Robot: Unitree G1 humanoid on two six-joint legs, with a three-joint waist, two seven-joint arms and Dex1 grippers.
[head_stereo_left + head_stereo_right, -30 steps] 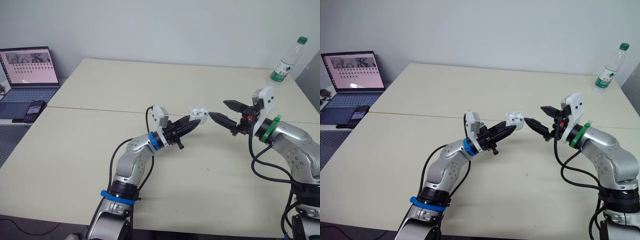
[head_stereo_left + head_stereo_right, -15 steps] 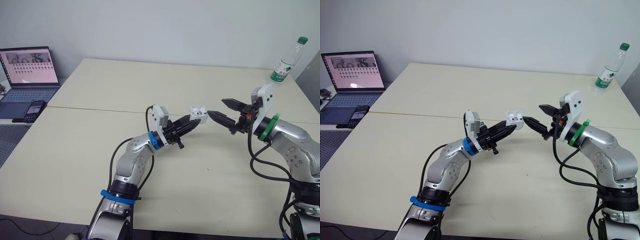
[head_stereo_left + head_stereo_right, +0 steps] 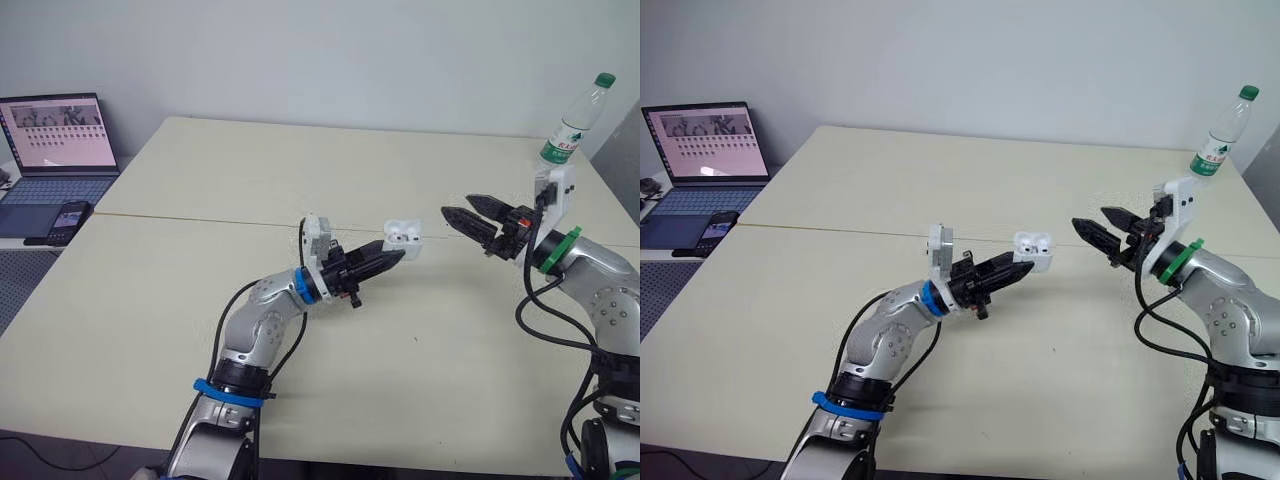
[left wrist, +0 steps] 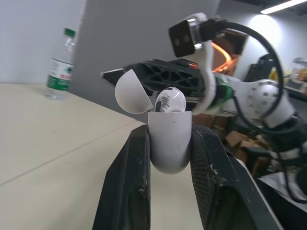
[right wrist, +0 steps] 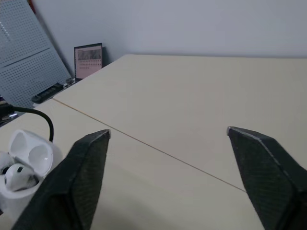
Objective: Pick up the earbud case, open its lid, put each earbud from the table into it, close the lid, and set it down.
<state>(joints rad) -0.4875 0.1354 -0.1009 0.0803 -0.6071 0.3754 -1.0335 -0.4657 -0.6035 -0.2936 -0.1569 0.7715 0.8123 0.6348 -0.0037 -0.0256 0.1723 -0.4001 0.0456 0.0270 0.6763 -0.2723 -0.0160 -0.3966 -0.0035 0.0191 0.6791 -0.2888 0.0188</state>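
Note:
My left gripper [image 3: 392,256] is shut on the white earbud case [image 3: 402,237] and holds it above the table's middle. The lid [image 4: 130,92] is tipped open, and a white earbud [image 4: 170,99] sits in the case body [image 4: 168,143], which is squeezed between the two black fingers [image 4: 128,182]. My right gripper [image 3: 460,208] hovers a short way to the right of the case, open, nothing between its fingers, tips pointing at the case. The right wrist view has the open case [image 5: 24,163] at its lower left edge, beside the left finger.
A water bottle [image 3: 575,125] stands at the table's far right corner. A laptop [image 3: 60,140] and a phone [image 3: 62,218] lie on a side surface at the far left. A seam [image 3: 200,220] runs across the beige table.
My right gripper has drawn back to the right, off the case it was touching before. The left arm has shifted the case slightly to the right.

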